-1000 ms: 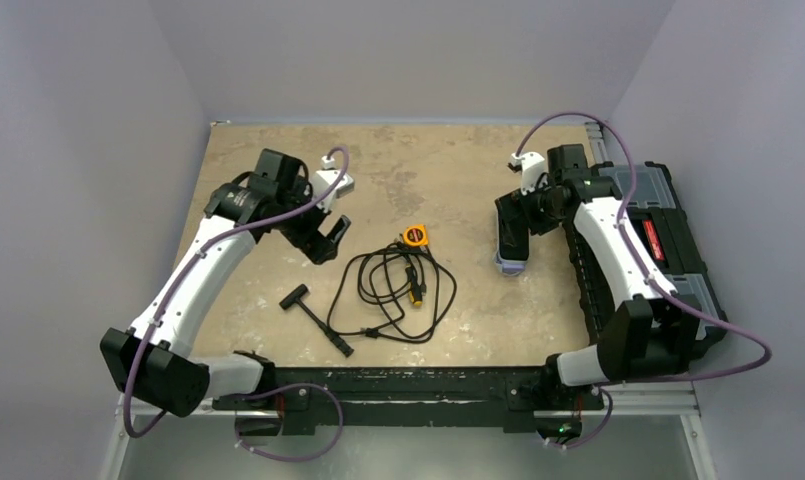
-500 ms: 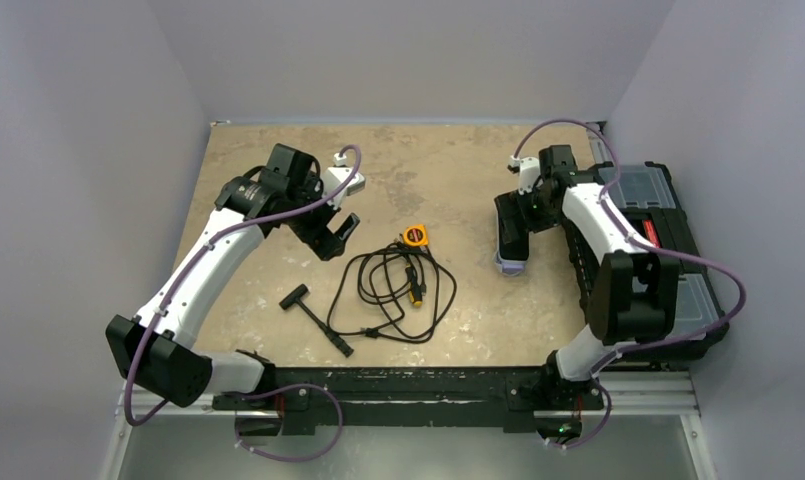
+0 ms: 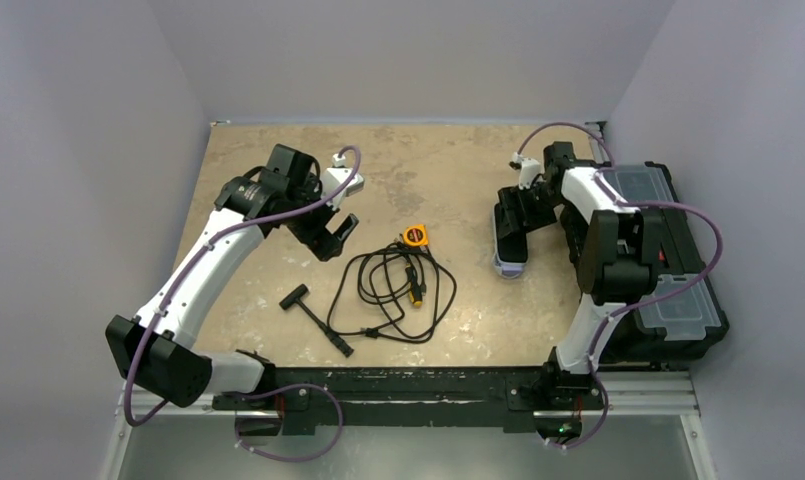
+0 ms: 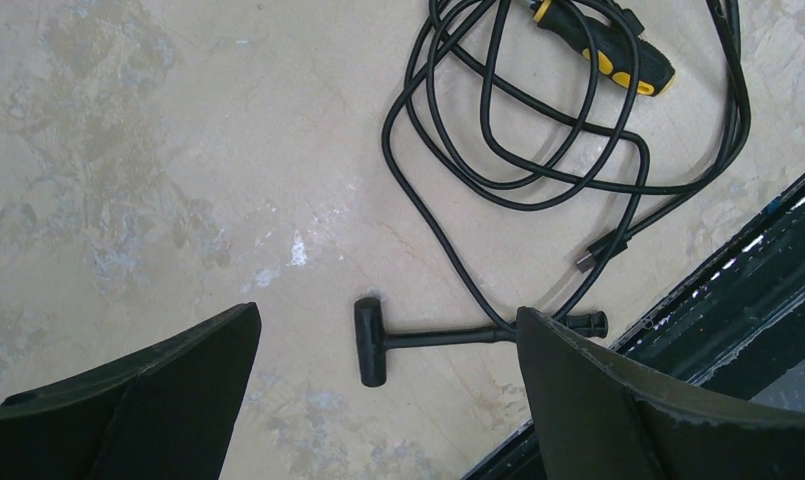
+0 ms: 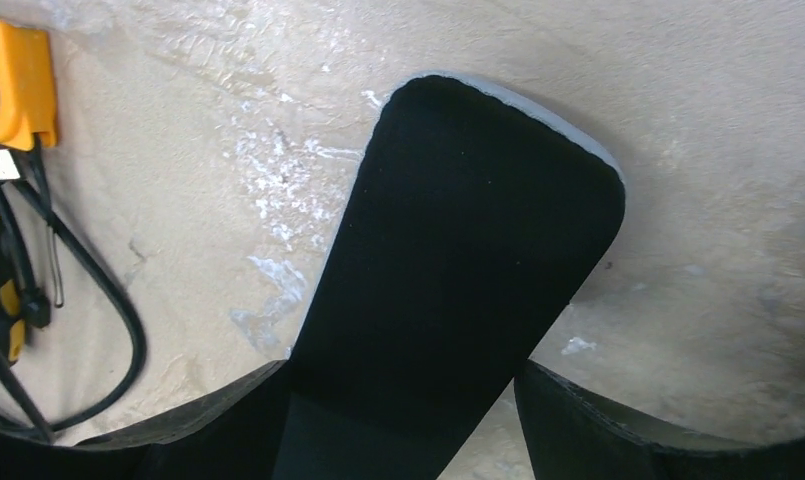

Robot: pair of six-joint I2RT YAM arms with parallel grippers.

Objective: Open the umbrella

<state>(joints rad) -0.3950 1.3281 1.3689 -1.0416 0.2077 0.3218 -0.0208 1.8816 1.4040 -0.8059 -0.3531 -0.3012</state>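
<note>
The folded umbrella (image 3: 509,262) lies on the right of the table, dark with a pale lavender end toward the near side. In the right wrist view it is a flat black shape with a pale rim (image 5: 468,250), running out from between the jaws. My right gripper (image 3: 511,222) (image 5: 398,370) is down over it, with a jaw against each side of it. My left gripper (image 3: 333,237) (image 4: 388,312) hovers open over the left half of the table, nothing between its fingers.
A black T-shaped tool (image 3: 298,297) (image 4: 370,340) lies below the left gripper. Beside it are a coiled black cable (image 3: 398,290) (image 4: 538,150), a yellow-and-black screwdriver (image 4: 608,55) and an orange tape measure (image 3: 414,236) (image 5: 13,85). A black toolbox (image 3: 668,260) stands at the right edge.
The right arm's elbow has swung in over the toolbox and its jaws have narrowed onto the umbrella. The left gripper shifted slightly right early on, then held still.
</note>
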